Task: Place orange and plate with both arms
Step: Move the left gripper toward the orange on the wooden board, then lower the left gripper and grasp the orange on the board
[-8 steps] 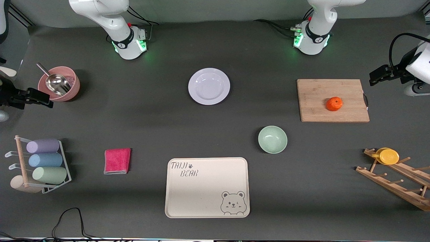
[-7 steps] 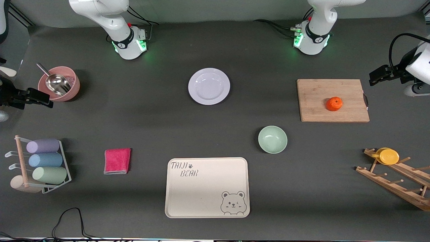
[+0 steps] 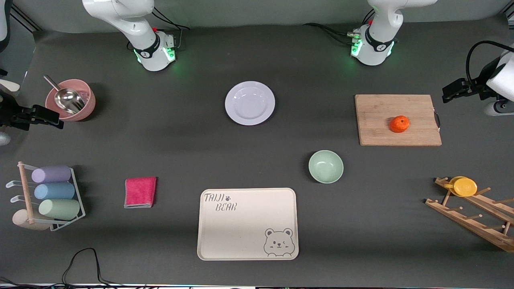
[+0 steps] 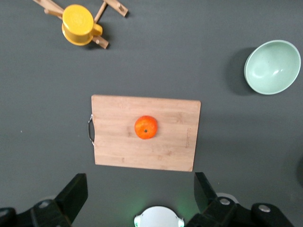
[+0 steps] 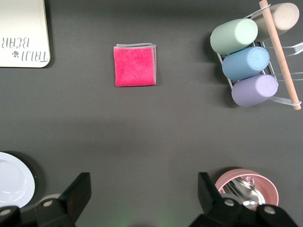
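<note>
Both pincers gape wide, holding nothing.
Orange (image 3: 399, 124) sits on the board (image 3: 377, 132); plate (image 3: 249, 103) on the surface; left pincer (image 4: 137, 198) above the board, right pincer (image 5: 142, 201) high near the pink bowl (image 3: 84, 105).

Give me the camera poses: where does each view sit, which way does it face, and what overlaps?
Front: high across the table, facing both bases; left gripper and right gripper hang at the table's ends.
Left wrist: looks down on orange, board, green bowl; own open fingers show.
Right wrist: looks down on cloth, plate; own open fingers show.
Shared: front and left wrist both show the orange.
</note>
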`<state>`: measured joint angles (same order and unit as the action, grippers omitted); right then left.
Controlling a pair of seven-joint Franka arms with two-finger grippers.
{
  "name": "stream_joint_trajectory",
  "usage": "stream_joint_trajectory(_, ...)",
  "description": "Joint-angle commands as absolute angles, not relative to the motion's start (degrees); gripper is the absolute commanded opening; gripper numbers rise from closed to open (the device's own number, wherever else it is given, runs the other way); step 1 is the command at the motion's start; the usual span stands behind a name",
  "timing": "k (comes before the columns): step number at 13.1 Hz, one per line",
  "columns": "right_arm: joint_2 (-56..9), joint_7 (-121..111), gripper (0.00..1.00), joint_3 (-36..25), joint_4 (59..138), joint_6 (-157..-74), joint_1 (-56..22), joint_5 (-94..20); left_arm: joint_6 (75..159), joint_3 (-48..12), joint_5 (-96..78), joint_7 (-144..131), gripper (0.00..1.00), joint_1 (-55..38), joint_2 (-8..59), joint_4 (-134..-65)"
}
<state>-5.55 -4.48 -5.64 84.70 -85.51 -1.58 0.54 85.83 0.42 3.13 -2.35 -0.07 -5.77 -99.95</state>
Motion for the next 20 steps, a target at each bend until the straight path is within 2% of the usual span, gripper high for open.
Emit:
stream_joint_trajectory(1,-4.7,-2.8,1.0,-5.8,85.1,-84.7,-2.1,1.9,83.1,0.3,2.7,-2.6,1.0,0.4,-5.0,-98.1)
stream_joint_trajectory(4,-4.7,-2.8,1.0,-5.8,85.1,-84.7,-2.1,1.9,80.5,0.4,3.4,-2.3,1.0,0.4,-5.4,-98.3)
stream_joint_trajectory(6,-4.7,-2.8,1.0,-5.8,85.1,-84.7,-2.1,1.9,79.6,0.4,3.3,-2.3,1.0,1.8,-7.5,-100.9)
stream_joint_trajectory(9,-4.7,-2.8,1.0,-5.8,85.4,-84.8,-2.1,1.9,84.3,0.2,3.7,-2.2,1.0,1.7,-21.7,-115.7)
stream_joint_trajectory(10,-4.7,-2.8,1.0,-5.8,85.5,-84.8,-2.1,1.8,85.1,-0.1,3.9,-2.2,1.0,1.5,-24.0,-118.2)
stream_joint_trajectory(14,-3.4,-2.7,1.0,-5.8,87.0,-84.8,-2.1,1.1,87.9,-0.1,4.3,-2.2,1.0,1.7,-22.1,-121.3)
stream_joint_trajectory(17,5.9,-2.6,1.0,-5.8,98.0,-88.0,-2.2,1.0,98.8,-0.1,4.7,-2.2,1.0,1.8,-20.1,-131.3)
stream_joint_trajectory(20,13.6,0.1,1.0,-5.5,104.9,-88.5,-2.3,0.1,106.7,0.1,4.7,-3.0,1.0,3.0,-10.3,-133.2)
